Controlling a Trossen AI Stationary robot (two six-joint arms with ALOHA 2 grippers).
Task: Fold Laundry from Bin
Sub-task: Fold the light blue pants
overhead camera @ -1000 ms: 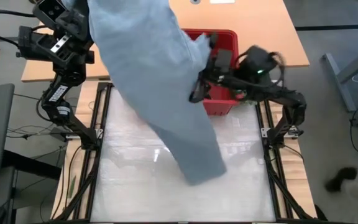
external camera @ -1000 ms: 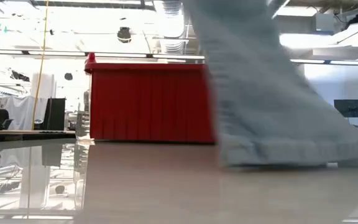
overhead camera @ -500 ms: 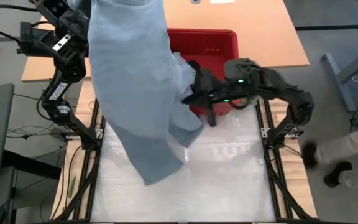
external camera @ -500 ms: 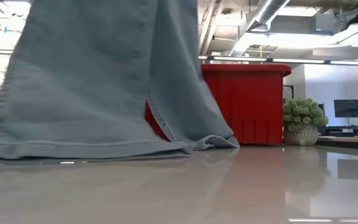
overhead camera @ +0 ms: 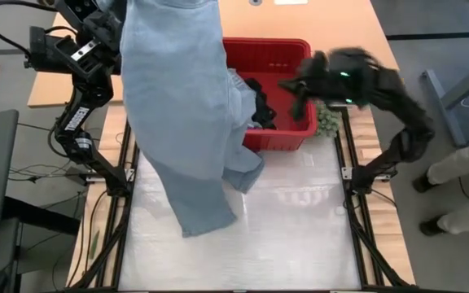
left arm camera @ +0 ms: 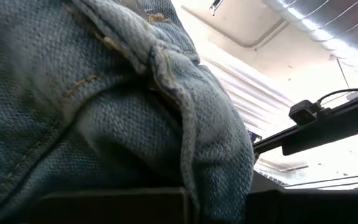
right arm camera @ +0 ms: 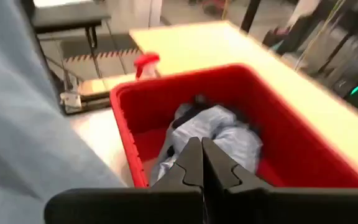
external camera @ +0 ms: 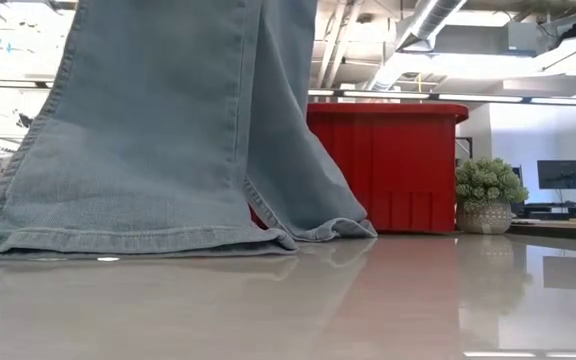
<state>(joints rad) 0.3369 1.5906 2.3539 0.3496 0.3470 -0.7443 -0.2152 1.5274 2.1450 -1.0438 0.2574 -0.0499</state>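
Observation:
A pair of light blue jeans [overhead camera: 177, 114] hangs from my left gripper [left arm camera: 188, 202], which is raised at the table's far left and shut on them. The denim covers the fingers. Both hems [external camera: 128, 238] lie on the table. The red bin [overhead camera: 295, 53] stands at the far side. It holds a light blue-grey garment [right arm camera: 219, 134] and black ones [overhead camera: 260, 106]. My right gripper [right arm camera: 202, 155] hovers shut above the bin's right half [overhead camera: 287, 88], slanting down and touching nothing. My left gripper is shut on the jeans' upper end, at a thick stitched seam [left arm camera: 166, 81]. The denim bulges over the fingers and hides where they meet it. The jeans hang straight down below the gripper, their two leg ends resting slack on the table [external camera: 313, 228].
A small green fuzzy plant [overhead camera: 326, 120] sits just right of the bin. A person's legs [overhead camera: 462, 163] stand off the table's right side. Bare table [overhead camera: 300, 228] lies in front of the bin and right of the hanging legs.
My right gripper has drawn away from the jeans, moving lower and to the right, and has tipped down over the bin. The hanging jeans have swung toward the table's left, and their leg ends have slid left across the table.

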